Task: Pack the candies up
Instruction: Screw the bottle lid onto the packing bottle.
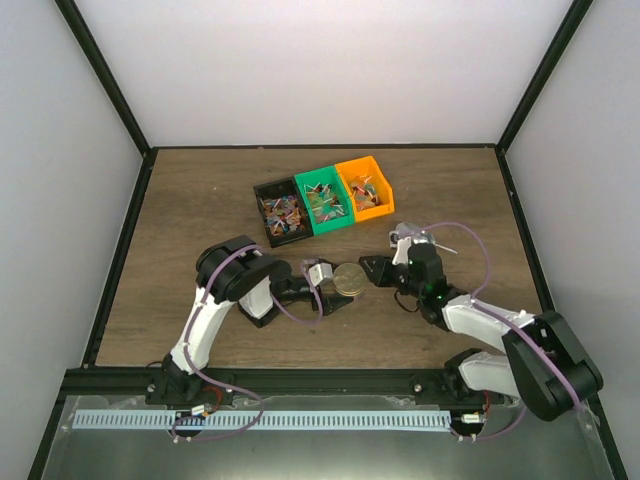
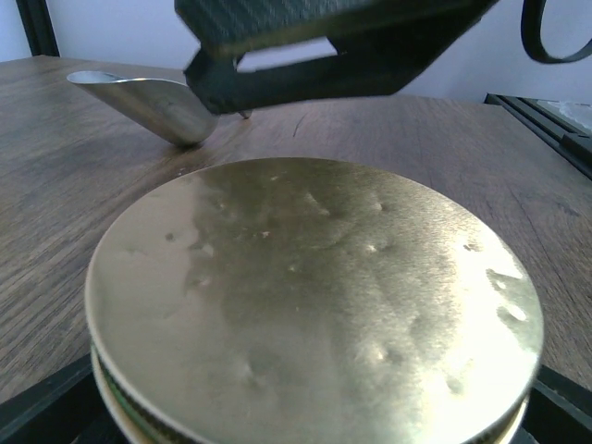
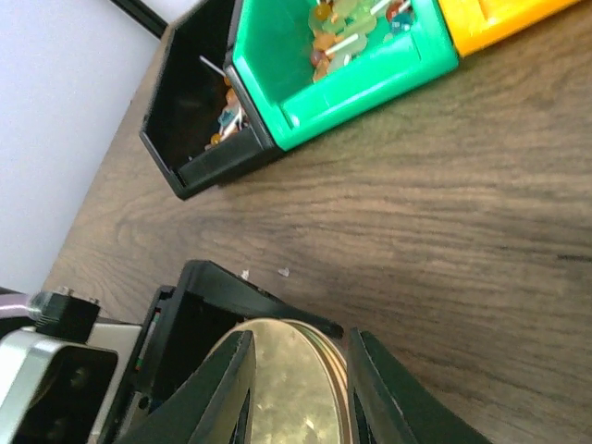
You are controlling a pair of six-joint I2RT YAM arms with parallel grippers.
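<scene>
- The candies (image 1: 281, 212) lay in 3 bins at the far middle of the table (image 1: 190, 210): a black bin (image 1: 262, 190) on the left, a green bin (image 1: 312, 176) in the middle and an orange bin (image 1: 360, 162) on the right.
- We saw the 3 bins touching side by side. Their row slanted a little, the orange end farther from the arms than the black end.
- Each bin's long axis ran away from the arms, with its lower open front turned toward them.
- The candies were heaped loosely, and we found no common direction among them. Their thin white sticks pointed every way, some flat and some leaning on the bin walls.
- In the right wrist view, 1 stick in the black bin slanted against its inner wall.
- The left gripper (image 1: 338, 284) was spread wide and clasped a round gold lid (image 2: 314, 305) from both sides, near the table's middle and well short of the bins.
- The lid lay flat, face up, with a second rim showing just under it.
- The right gripper (image 1: 371, 269) hung at the lid's far right edge, turned on its side, jaws drawn narrow.
- We could not tell whether those jaws touched the lid.
- A silver scoop (image 2: 153, 102) rested on the table beyond the right gripper, bowl up.
</scene>
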